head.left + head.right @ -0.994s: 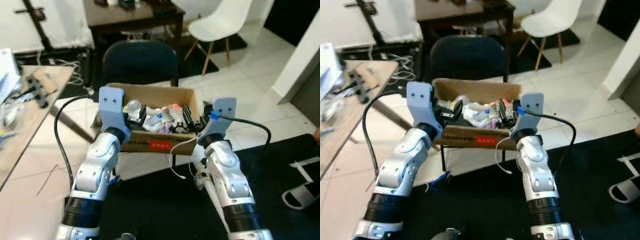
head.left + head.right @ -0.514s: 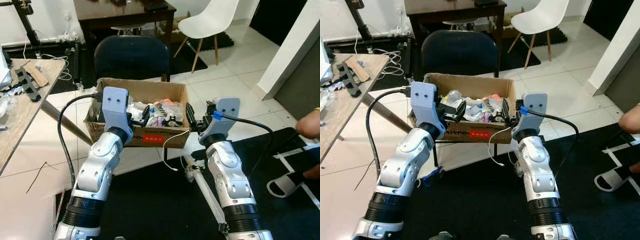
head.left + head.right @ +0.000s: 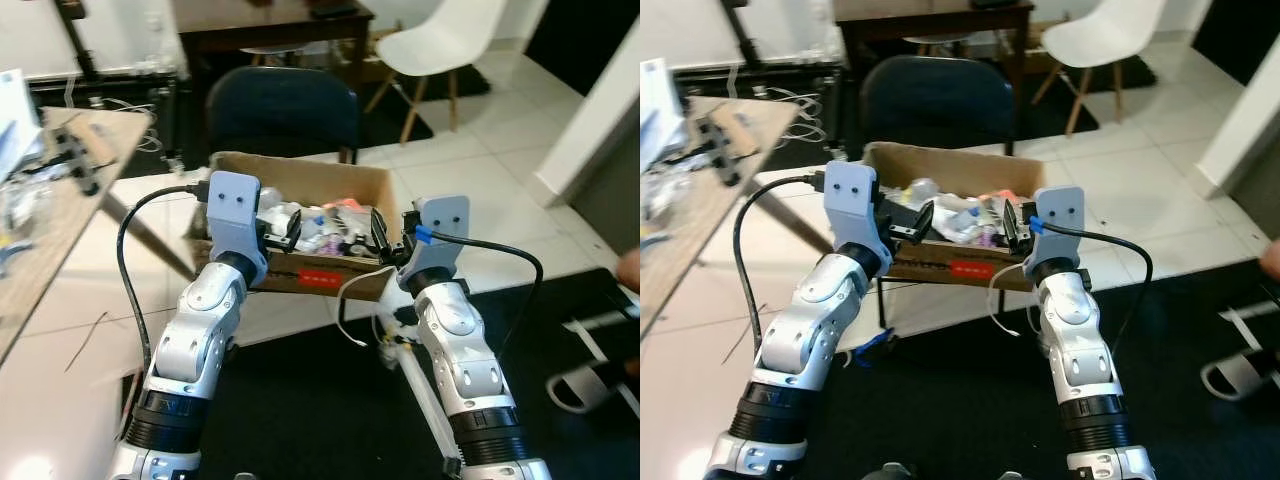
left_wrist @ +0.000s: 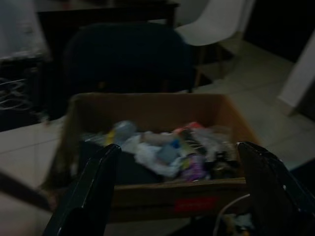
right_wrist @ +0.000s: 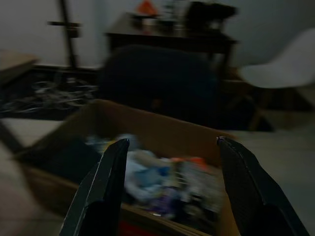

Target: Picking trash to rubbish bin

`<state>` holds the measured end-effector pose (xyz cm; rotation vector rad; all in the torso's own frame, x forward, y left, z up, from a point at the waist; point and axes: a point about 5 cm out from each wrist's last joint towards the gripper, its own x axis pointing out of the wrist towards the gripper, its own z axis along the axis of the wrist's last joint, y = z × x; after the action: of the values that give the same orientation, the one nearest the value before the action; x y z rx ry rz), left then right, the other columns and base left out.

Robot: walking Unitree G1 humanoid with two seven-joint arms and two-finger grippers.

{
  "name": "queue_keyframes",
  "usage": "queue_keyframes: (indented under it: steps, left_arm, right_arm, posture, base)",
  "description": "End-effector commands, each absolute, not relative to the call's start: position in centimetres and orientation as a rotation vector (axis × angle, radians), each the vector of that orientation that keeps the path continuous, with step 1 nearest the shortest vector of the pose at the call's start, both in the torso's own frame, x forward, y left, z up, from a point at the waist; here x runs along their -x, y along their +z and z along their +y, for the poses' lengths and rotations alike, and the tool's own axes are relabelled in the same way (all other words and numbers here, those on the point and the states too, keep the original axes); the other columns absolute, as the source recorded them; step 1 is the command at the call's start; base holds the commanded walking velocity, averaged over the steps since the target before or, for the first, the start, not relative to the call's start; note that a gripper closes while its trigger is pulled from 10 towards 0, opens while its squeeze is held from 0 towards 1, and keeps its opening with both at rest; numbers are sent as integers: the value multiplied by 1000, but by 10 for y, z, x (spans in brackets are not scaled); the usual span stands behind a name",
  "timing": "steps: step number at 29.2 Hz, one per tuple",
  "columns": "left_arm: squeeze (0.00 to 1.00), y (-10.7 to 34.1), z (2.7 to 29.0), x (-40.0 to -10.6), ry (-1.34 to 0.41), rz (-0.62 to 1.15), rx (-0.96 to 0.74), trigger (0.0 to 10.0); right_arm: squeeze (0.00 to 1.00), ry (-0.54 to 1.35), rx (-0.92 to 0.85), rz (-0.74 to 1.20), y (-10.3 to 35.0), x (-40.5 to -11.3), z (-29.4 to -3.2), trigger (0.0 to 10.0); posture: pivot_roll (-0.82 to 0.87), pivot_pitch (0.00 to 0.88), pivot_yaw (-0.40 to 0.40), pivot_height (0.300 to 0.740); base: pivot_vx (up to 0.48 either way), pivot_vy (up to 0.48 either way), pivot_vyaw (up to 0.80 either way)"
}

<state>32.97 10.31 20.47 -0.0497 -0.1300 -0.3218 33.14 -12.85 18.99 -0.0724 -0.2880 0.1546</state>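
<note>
We hold our left fingers (image 4: pixel 106 189) and right fingers (image 5: pixel 106 189) wide apart and empty, the trash box (image 3: pixel 300 275) just past them, ready to reach in.

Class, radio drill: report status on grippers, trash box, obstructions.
Left gripper and right gripper open, empty, facing cardboard box. Box full of trash. Dark chair behind it.

Cardboard box (image 3: pixel 300 275) of mixed trash sits on dark chair (image 3: pixel 282 112) at 12 o'clock, white tile floor (image 3: pixel 480 170) around it, black mat (image 3: pixel 330 400) at 6 o'clock.
</note>
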Motion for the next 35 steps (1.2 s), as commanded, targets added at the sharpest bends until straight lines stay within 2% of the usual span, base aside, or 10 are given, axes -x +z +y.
queue_keyframes:
  steps: [1, 18, 27, 28, 32, 35]
  left_arm:
    - [0, 199, 107, -329, -310, -108, 37, 10000]
    - [0, 188, 111, -329, -264, -49, 19, 10000]
    - [0, 176, 132, -328, -137, -30, -64, 10000]
    - [0, 170, 145, -326, -62, -19, -99, 10000]
    - [0, 161, 162, -322, 9, -5, -124, 10000]
    - [0, 159, 166, -320, 16, -2, -125, 10000]
  right_arm:
    - [0, 162, 84, -268, 185, -330, -127, 10000]
    - [0, 189, 85, -252, 181, -330, -120, 10000]
    - [0, 154, 80, -222, 171, -327, -117, 10000]
    - [0, 120, 71, -205, 165, -327, -123, 10000]
    - [0, 91, 78, -178, 155, -324, -132, 10000]
    - [0, 88, 88, -167, 152, -323, -135, 10000]
  posture:
    - [27, 151, 25, 740]
    - [25, 122, 13, 740]
    - [29, 107, 8, 740]
    - [23, 103, 8, 740]
    - [23, 104, 6, 740]
    - [22, 108, 1, 740]
  base:
    - [0, 0, 800]
    - [0, 0, 800]
    - [0, 0, 800]
    - [0, 0, 800]
    - [0, 0, 800]
    - [0, 0, 800]
